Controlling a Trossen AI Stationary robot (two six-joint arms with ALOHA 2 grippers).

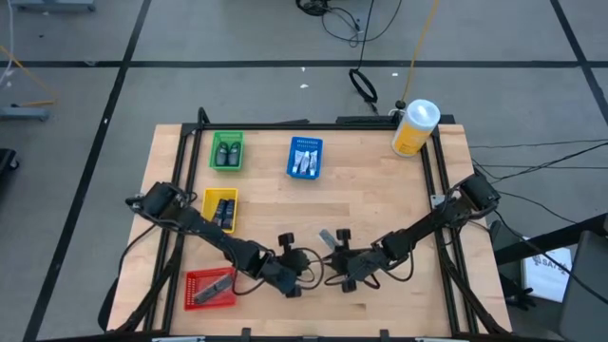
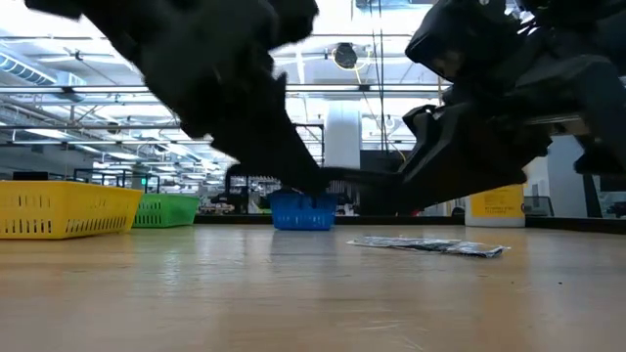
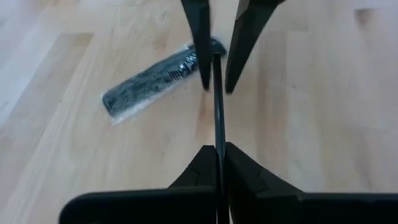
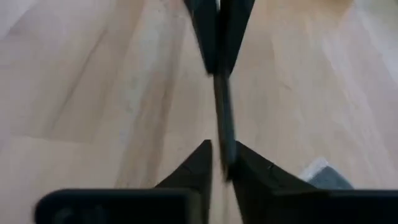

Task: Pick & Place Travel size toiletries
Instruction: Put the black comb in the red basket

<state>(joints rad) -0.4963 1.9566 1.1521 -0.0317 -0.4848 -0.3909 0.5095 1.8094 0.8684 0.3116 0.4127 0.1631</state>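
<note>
Clamped edge-on in the clenched left pincer [image 3: 217, 149] is seen a thin dark packet [image 3: 218, 118], whose far end is straddled by the narrowly parted fingers of the right pincer [image 3: 217, 88], which is met tip to tip above the table [image 3: 311, 124]. A second, grey flat packet [image 3: 158, 78] is seen lying flat on the wood just beside the right pincer, untouched by either, and the blue tray [image 1: 305, 157] is set well beyond both.
</note>
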